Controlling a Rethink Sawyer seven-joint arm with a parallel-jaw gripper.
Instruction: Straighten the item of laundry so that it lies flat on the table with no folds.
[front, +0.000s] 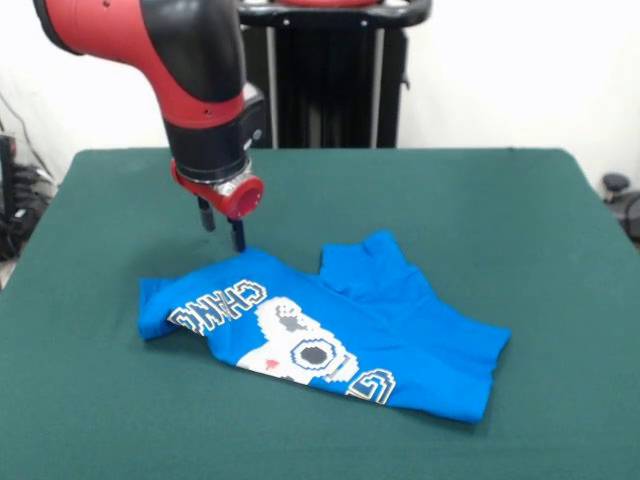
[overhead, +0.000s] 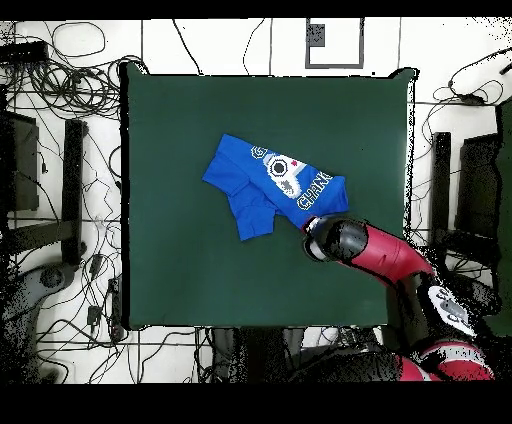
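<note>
Front view, gripper (front: 222, 229) at T-shirt's (front: 330, 335) far edge, seemingly touching

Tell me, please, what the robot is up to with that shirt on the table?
The red and black arm is working on a blue T-shirt that lies crumpled on the green table. The shirt is graphic side up, with folds and one sleeve sticking out from the body, so it is not yet flat. The gripper points down at the shirt's edge nearest the robot, beside the lettering. Its two fingers are fully apart, and they are not pinching the cloth.
</note>
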